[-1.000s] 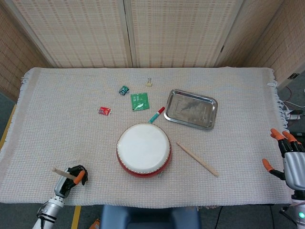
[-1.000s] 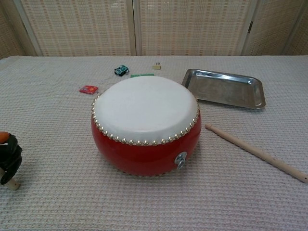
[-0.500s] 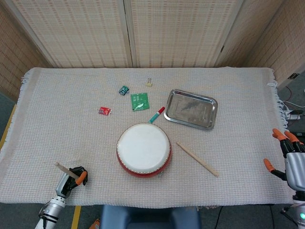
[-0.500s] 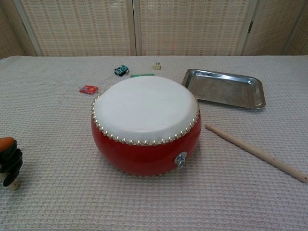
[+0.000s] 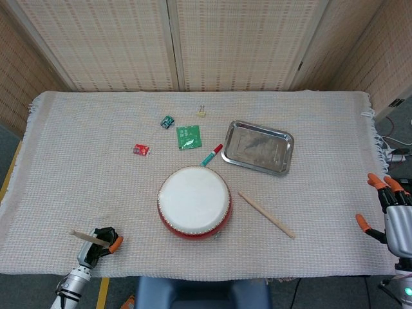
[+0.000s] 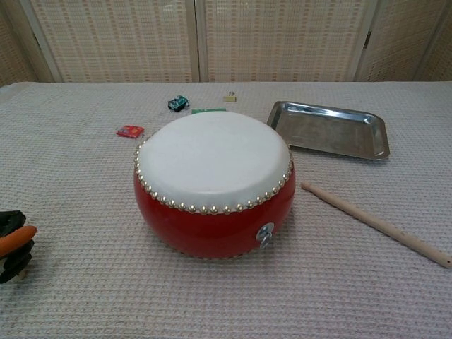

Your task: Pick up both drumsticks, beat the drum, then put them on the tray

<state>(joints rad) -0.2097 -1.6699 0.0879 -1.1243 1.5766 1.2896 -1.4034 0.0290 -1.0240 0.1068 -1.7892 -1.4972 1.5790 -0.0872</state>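
Left hand (image 5: 100,239) at the table's near left corner, fingers curled round one drumstick (image 5: 87,236), the stick's free end jutting out to the left; in the chest view only dark fingers (image 6: 14,244) with an orange tip visible at the frame's left edge. Right hand (image 5: 393,215) beyond the table's right edge, holding nothing, orange-tipped fingers spread. Red drum (image 6: 213,183) with white skin at centre front on the woven cloth (image 5: 84,161). Second drumstick (image 5: 266,214) flat on the cloth just right of the drum, untouched, angled toward the near right. Steel tray (image 5: 258,147) behind that stick, apart from the drum. Behind the drum: a red-and-teal marker (image 5: 211,155), green packet (image 5: 188,136), small red item (image 5: 141,149), teal toy (image 5: 167,121) and a clip (image 5: 201,112).
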